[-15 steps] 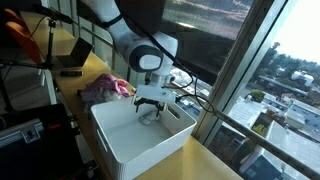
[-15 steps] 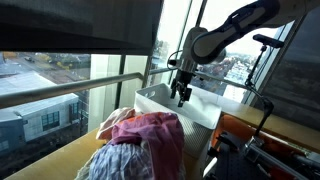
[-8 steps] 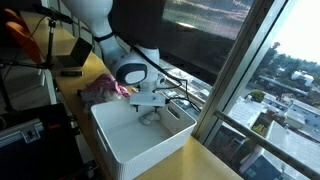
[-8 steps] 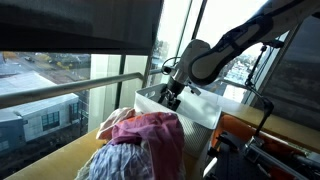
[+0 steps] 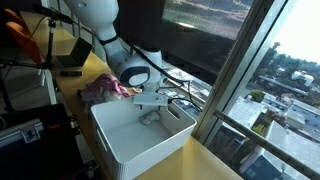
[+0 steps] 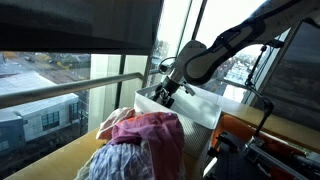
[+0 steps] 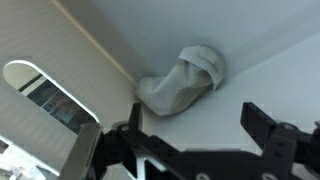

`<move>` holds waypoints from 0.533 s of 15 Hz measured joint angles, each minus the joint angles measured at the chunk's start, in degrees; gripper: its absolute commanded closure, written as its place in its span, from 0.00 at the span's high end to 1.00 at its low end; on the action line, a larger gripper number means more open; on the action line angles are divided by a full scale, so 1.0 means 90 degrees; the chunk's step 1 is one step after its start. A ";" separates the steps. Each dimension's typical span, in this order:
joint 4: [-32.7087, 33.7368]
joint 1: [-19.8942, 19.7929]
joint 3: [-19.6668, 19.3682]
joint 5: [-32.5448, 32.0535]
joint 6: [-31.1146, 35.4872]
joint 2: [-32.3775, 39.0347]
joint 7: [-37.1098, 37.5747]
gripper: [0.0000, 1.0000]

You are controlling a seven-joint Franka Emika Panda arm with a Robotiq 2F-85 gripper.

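A tall window (image 5: pixel 250 70) overlooking city rooftops fills one side of the scene. A wooden tabletop (image 5: pixel 215 160) runs along its base. Above it, the white Franka arm (image 5: pixel 112 45) bends down from a cluttered work area. Its wrist is lowered over a white plastic bin (image 5: pixel 125 155) that stands on the table close to the glass and is also seen in an exterior view (image 6: pixel 200 108).

Just beside the bin, on the side away from the window, lies a heap of laundry (image 6: pixel 140 140) in pink, red and pale blue. Its pink edge shows behind the bin in an exterior view (image 5: pixel 105 88).

The gripper (image 5: pixel 152 107) hangs inside the bin's rim near the far wall, pointing down. In the wrist view its two dark fingers (image 7: pixel 268 135) stand wide apart with nothing between them.

A crumpled whitish cloth (image 7: pixel 182 82) (possibly a sock, though the folds make it hard to tell) lies on the bin floor, pushed into the corner where two walls meet. It sits directly ahead of the open gripper (image 7: pixel 185 142), close but apart. One of the bin's walls has an oval handle slot (image 7: pixel 38 88).
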 measured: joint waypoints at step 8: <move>0.1170 -0.0140 0.0105 0.0049 -0.0767 0.0697 0.0340 1.00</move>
